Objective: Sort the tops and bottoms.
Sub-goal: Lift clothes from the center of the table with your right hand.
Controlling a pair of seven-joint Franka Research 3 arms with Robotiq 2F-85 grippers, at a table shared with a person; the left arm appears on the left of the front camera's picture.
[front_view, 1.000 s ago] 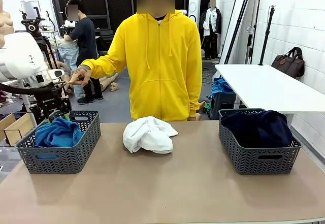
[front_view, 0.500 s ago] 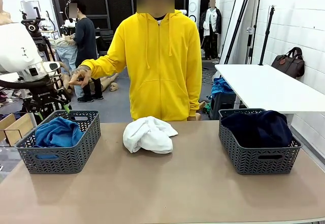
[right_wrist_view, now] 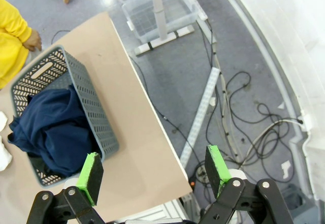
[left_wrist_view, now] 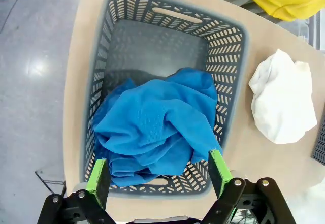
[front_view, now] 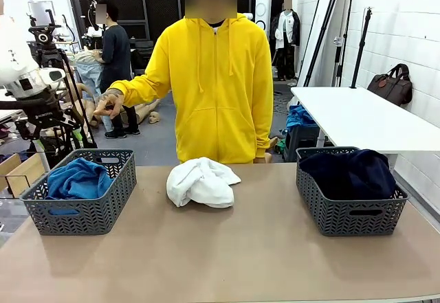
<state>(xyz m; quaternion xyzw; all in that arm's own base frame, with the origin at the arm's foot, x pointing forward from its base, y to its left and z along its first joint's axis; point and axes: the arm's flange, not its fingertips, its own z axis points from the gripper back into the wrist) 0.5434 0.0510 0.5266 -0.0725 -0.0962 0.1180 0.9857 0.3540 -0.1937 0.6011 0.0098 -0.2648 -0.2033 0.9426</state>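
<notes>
Bright blue garment (left_wrist_view: 157, 125) heaped in left grey basket (front_view: 82, 214), white garment (front_view: 201, 182) on table (front_view: 227, 255) centre, dark navy garment (front_view: 350, 169) in right basket (front_view: 347, 217), left gripper (left_wrist_view: 158, 170) spread empty above blue garment, right gripper (right_wrist_view: 152, 170) spread, off table edge.

Workshop room behind the tan table (front_view: 227, 255)

A white side table (front_view: 357, 114) stands right of it, a brown bag (front_view: 392, 83) on top against the white brick wall (front_view: 405, 21); grey floor (right_wrist_view: 213, 46) with cables beneath.

Left gripper (left_wrist_view: 159, 177) hangs with jaws spread wide, empty, at six o'clock; right gripper (right_wrist_view: 154, 173) likewise gapes, empty.
</notes>
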